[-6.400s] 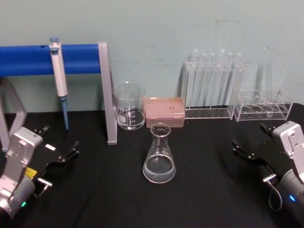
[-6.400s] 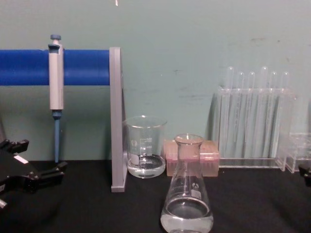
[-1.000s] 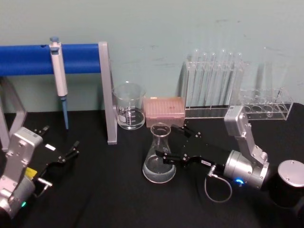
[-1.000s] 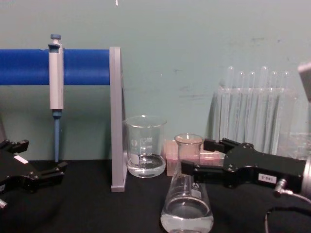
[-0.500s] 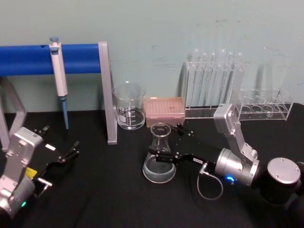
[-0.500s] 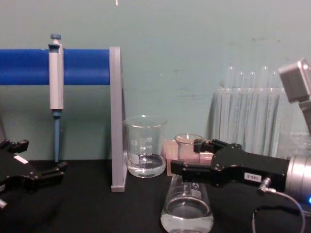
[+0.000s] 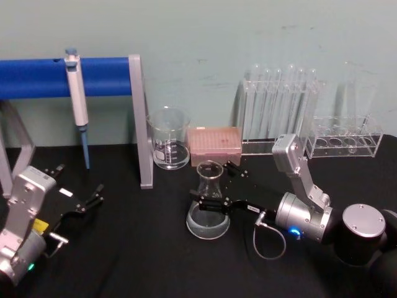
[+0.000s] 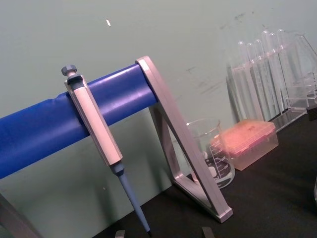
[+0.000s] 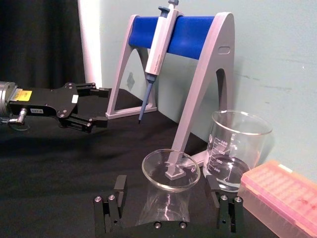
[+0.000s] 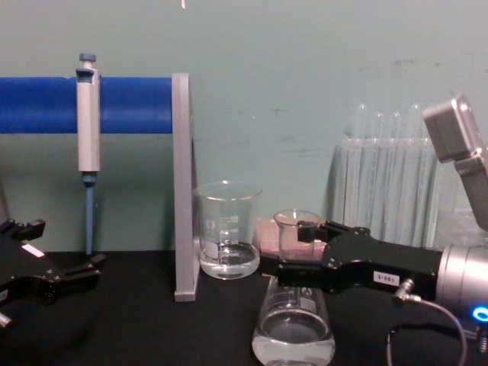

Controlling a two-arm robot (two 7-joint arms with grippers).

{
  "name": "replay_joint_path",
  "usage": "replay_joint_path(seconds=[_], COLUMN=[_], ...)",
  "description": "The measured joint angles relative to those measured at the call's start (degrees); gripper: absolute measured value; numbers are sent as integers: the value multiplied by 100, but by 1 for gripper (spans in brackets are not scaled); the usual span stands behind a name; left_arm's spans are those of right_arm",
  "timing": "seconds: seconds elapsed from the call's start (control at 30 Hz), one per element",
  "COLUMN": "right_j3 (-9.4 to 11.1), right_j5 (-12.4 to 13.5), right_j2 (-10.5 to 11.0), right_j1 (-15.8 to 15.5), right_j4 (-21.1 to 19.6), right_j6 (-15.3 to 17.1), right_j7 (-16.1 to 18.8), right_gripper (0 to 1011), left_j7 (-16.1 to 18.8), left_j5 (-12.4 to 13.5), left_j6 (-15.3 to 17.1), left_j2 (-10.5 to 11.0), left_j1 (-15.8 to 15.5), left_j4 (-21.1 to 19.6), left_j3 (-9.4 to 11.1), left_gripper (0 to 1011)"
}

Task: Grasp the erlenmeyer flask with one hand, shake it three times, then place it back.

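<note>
Nearest to me, at the front left corner of the worktop (image 7: 136,254), my left gripper (image 7: 79,184) sat parked with its fingers spread, holding nothing, well apart from the work.

My right gripper (image 9: 167,183) was the one at work. It reached in from the right side and lay level above the middle of the worktop, fingers apart, gripping nothing. The flask (image 7: 208,218) stood upright there on its wide base, a little clear liquid in the bottom, its long axis straight up and down. Its narrow neck rose between my two right fingers, one on the near side and one on the far side. In the wrist view neither seemed to touch the glass, and the neck looked about centred in the gap.

As I judged it, the coming move was only a squeeze across the neck, and the right arm was plainly the nearer one.

Beyond the flask, toward the far edge, stood a beaker (image 7: 168,146), a pink box (image 7: 214,144) and a test-tube rack (image 7: 276,118). At the far left a blue stand (image 7: 37,77) carried a pipette (image 7: 77,99).
</note>
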Motion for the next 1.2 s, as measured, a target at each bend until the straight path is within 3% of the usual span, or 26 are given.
replay_joint_path(seconds=[0.93, 1.2], right_j3=[16, 16], right_j5=[8, 8], right_j2=[-7, -7], right_j1=[4, 3], right_j4=[14, 10], right_j6=[48, 42], right_j7=[-12, -10], right_gripper=[1000, 837], left_j7=[0, 0], left_j5=[0, 0], left_j6=[0, 0], left_j2=[0, 0], left_j1=[0, 0], left_j4=[0, 0], left_j3=[0, 0], left_gripper=[1001, 1001])
